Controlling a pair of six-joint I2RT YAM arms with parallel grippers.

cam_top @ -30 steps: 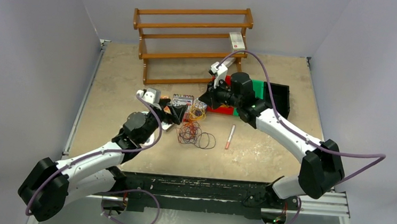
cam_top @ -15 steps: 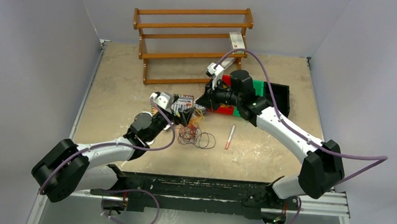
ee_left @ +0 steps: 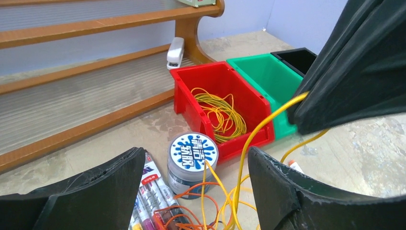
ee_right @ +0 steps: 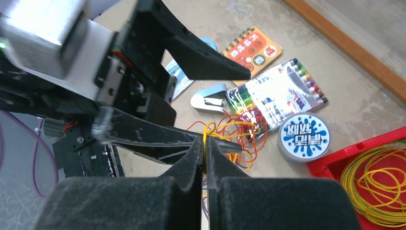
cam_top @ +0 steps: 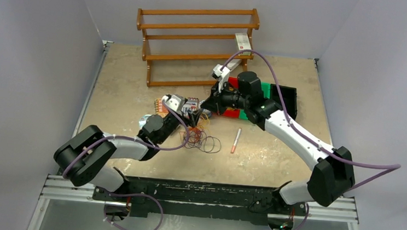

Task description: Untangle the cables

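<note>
A tangle of cables [cam_top: 202, 139] in orange-red, dark purple and yellow lies mid-table. My right gripper [cam_top: 206, 105] is shut on one yellow cable [ee_right: 206, 136] and holds it up from the pile. In the left wrist view this yellow cable [ee_left: 249, 143] rises between my open left gripper's [ee_left: 196, 160] fingers to the right gripper's black finger [ee_left: 354, 72]. The left gripper [cam_top: 193, 116] is right beside the right one, well above the pile. More yellow cables [ee_left: 222, 115] lie coiled in the red bin [ee_left: 191, 103].
A round jar with a blue-white lid [ee_left: 193, 152] and a marker pack [ee_right: 277, 93] sit by the pile. A green bin [ee_left: 268, 81] and a black bin [ee_left: 299, 57] stand beside the red one. There is also a notebook [ee_right: 251, 48], a pen [cam_top: 236, 140] and a wooden rack [cam_top: 196, 43].
My left arm has swung right and forward, bringing its open gripper high above the pile beside the right gripper. The right gripper has barely moved and still holds the yellow cable.
</note>
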